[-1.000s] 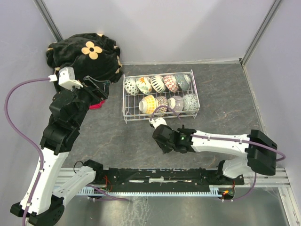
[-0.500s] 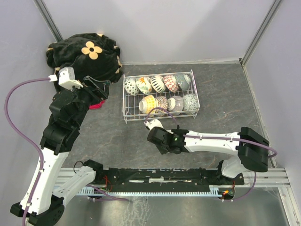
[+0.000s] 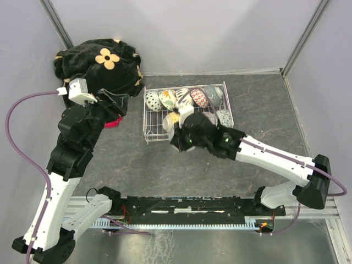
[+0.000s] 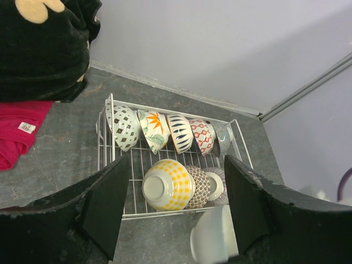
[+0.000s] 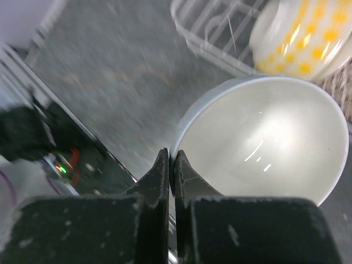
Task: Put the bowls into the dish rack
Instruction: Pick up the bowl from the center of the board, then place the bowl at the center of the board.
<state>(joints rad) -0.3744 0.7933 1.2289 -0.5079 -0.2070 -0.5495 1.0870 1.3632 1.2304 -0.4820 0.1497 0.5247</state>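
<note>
Patterned bowls (image 4: 180, 132) on edge in dish rack (image 4: 137, 163)

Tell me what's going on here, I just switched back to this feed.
The right gripper is shut on the rim of a white-lined bowl and holds it by the near edge of the dish rack, close to the yellow dotted bowl already inside. The rack also has a back row of five bowls standing on edge and a few more in front. The left gripper is open and empty, hovering off the rack's left side near the black cloth.
</note>
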